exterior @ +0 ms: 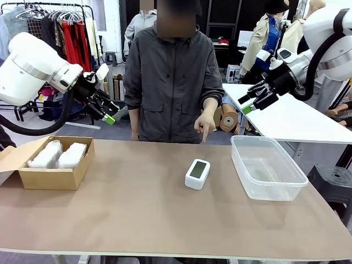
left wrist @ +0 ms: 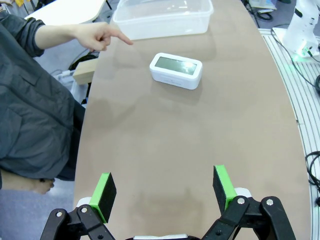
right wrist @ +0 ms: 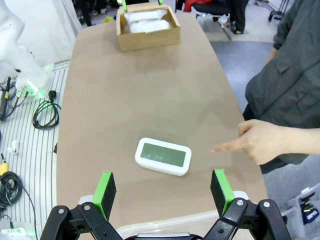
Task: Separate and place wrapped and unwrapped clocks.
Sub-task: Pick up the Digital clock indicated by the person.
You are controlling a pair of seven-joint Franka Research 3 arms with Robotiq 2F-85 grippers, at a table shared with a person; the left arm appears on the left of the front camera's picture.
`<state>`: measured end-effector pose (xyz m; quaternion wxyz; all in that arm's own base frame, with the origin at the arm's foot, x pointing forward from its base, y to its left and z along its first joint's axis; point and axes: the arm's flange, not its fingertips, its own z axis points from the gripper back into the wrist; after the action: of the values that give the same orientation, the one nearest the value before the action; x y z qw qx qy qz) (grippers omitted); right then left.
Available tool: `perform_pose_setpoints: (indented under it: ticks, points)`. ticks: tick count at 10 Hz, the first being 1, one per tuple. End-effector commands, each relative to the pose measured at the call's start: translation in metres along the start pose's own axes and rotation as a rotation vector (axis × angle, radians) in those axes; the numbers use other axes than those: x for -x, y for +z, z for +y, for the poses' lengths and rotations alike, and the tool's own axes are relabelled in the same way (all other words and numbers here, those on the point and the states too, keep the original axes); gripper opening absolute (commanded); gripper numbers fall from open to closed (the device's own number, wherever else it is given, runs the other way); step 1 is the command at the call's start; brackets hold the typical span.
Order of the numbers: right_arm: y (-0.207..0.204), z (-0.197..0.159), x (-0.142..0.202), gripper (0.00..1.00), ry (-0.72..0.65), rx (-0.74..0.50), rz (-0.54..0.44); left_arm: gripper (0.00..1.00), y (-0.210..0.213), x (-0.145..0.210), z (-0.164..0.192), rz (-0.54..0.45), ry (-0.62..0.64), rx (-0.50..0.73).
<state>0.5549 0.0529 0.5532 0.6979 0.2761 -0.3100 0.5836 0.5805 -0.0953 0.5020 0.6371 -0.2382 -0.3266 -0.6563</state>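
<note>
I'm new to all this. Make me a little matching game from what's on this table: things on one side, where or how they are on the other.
1. bare clock
2. wrapped clocks
3. clear tub
4. person's hand

A. pointing down
B. inside the cardboard box
C. empty, on the robot's right
D. lying alone mid-table

Pairs: 1-D, 2-B, 3-C, 4-A

- The surface lies bare between the cardboard box at its left end and the open-topped clear tub at its right, except for the white clock in the middle.
- There is free room on every side of the clock.
- A person's hand points down over the far edge, near the clock.
- Two wrapped bundles fill the box side by side.
</note>
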Motion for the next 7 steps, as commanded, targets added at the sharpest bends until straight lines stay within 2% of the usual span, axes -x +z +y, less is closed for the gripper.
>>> perform_pose_setpoints:
  ticks: [1, 7]
  points:
    - [0.001, -0.0002, -0.0017, 1.0, 0.004, 0.006, 0.0, 1.0, 0.0012, 0.0005, -0.0016, 0.001, -0.008, -0.001]
    - [0.001, -0.0002, -0.0017, 1.0, 0.004, 0.006, 0.0, 1.0, 0.0012, 0.0005, -0.0016, 0.001, -0.008, -0.001]
